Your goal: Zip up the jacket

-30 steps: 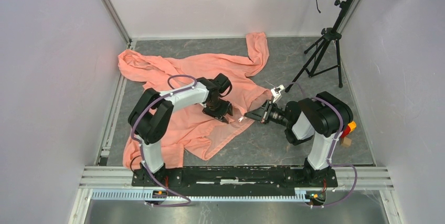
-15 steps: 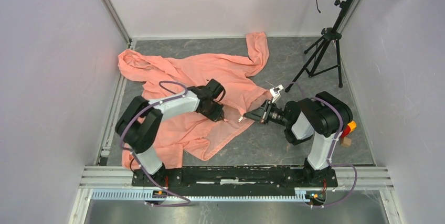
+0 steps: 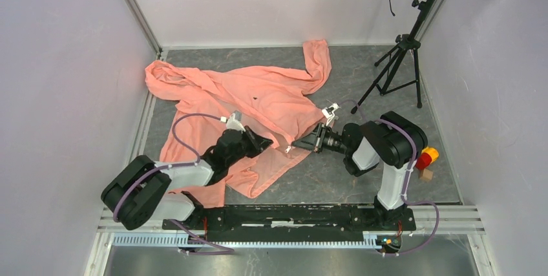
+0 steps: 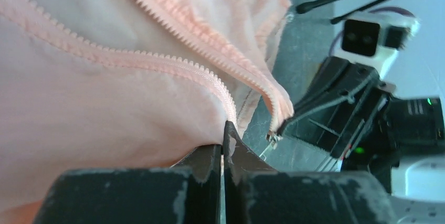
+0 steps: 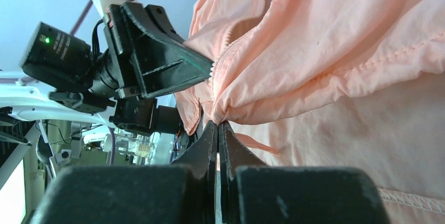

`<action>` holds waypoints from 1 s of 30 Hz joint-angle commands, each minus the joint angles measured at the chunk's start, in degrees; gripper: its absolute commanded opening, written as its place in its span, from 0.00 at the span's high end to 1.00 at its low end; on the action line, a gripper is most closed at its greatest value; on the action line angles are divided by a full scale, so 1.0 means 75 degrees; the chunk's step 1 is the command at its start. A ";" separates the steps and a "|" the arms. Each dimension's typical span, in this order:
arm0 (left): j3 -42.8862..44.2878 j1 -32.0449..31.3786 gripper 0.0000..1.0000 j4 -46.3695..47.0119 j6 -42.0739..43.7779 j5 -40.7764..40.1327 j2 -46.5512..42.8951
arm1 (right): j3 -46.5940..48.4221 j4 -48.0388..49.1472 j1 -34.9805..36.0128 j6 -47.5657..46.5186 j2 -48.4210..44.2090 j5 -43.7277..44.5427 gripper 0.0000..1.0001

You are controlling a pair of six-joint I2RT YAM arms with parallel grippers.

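Top external view: jacket (image 3: 258, 95), salmon-pink, lies crumpled across the left and middle of the grey table (image 3: 362, 179). One long sleeve curls up toward the far wall and the lower hem points to the arm bases. The left arm lies low over the near-left part of the cloth, with the left gripper (image 3: 262, 141) at the jacket's front edge close to the hem. The right gripper (image 3: 300, 145) points leftward and faces it, both at the same bit of edge, tips near each other. A small pale pull (image 3: 286, 149) sits between them. The black tripod stand (image 3: 395, 69) is at far right, apart from the jacket. A red and yellow object (image 3: 426, 158) sits beside the right arm. In the left wrist view the left fingers (image 4: 204, 161) are pressed together with only a thin slit between them, and the tip pinches pink fabric just under the zipper (image 4: 173, 66). The two rows of teeth run apart, not joined, and come closer toward the end near the grippers. A small metal piece hangs at the end of one row, right by the other arm's black jaw. In the right wrist view the right fingers (image 5: 202, 150) are closed tight, with a bunched fold of jacket edge caught at their tip. The left gripper's black finger touches the toothed edge just above. Both pincers have hold of the jacket, and the zipper is undone.
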 commanded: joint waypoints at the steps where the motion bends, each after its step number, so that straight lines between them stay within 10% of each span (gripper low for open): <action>1: -0.0918 0.0000 0.98 0.4379 0.2150 0.0165 -0.0062 | 0.0242 0.3423 0.0118 -0.0017 0.0151 -0.0078 1.00; 9: -0.1565 0.0009 0.98 0.8164 0.2903 0.0847 0.1646 | 0.0436 0.3673 0.0148 -0.0041 0.0417 0.0122 1.00; 30: -0.1969 -0.0016 0.98 0.8177 0.4053 0.0275 0.0404 | 0.0541 0.3694 0.0477 -0.0063 -0.0617 0.0519 0.99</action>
